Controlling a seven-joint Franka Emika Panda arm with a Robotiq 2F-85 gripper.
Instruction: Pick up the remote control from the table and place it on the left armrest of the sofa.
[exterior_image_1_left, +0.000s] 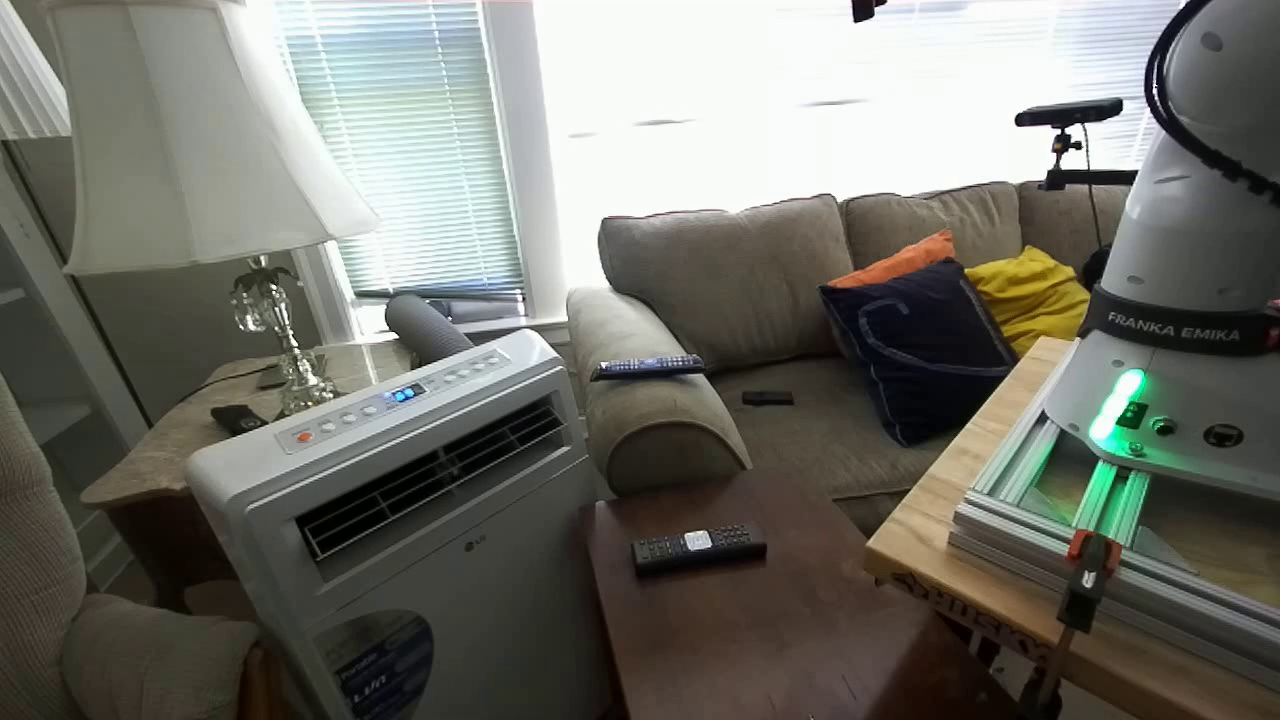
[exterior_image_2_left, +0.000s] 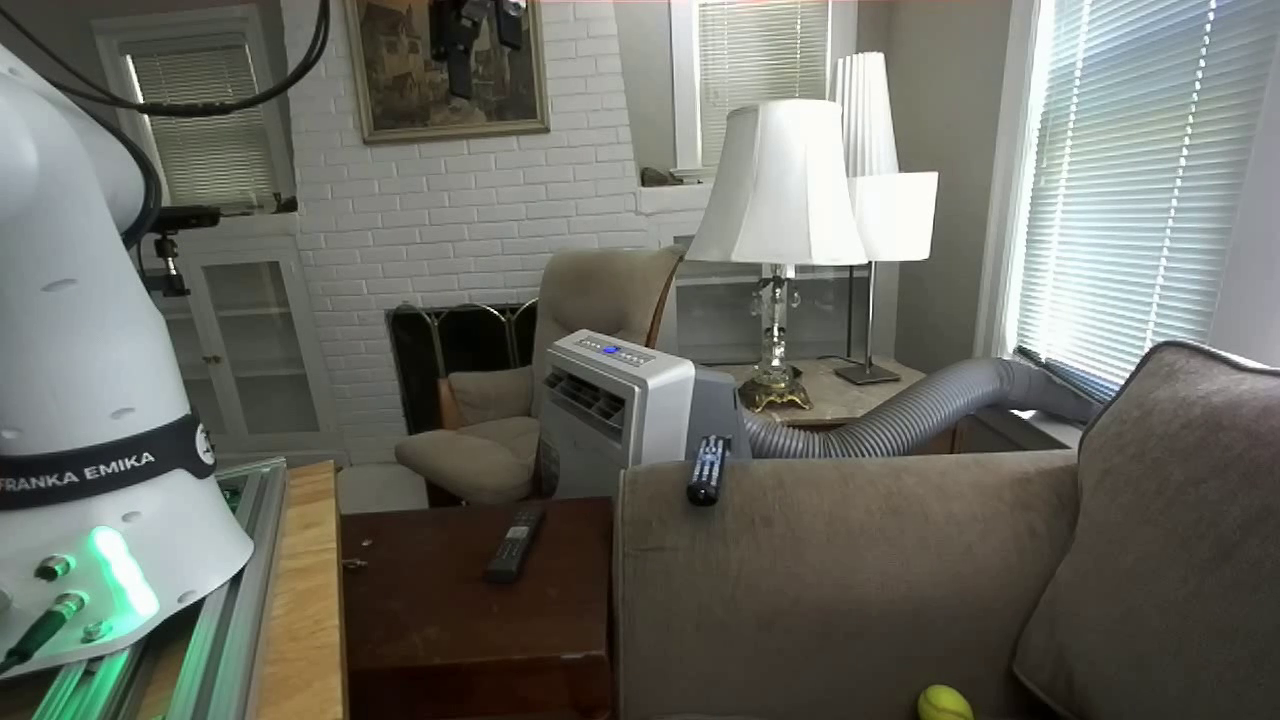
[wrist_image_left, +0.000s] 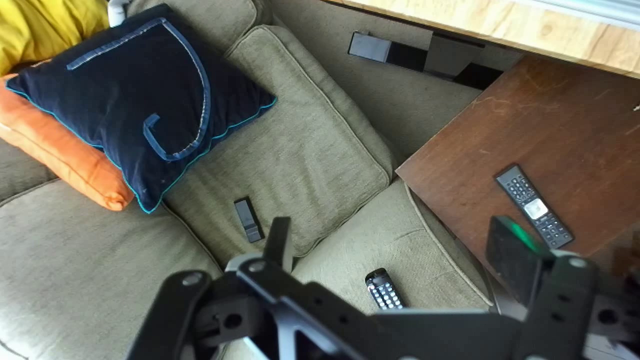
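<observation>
probably light, stiff and slick, the remote (wrist_image_left: 535, 206) on the table (wrist_image_left: 565, 145) — right of the wide-spread, empty gripper (wrist_image_left: 392, 240) in the wrist view — wants pinching across its middle.

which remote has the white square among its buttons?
The remote control on the brown table; the other remote, on the tan armrest, shows none, nor does the small black bar on the sofa seat.

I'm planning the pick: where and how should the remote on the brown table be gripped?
Probably at the middle of the remote control, the gripper coming from above and closing across the narrow width: it lies flat on the table, long and slim, its top uncovered.
</observation>
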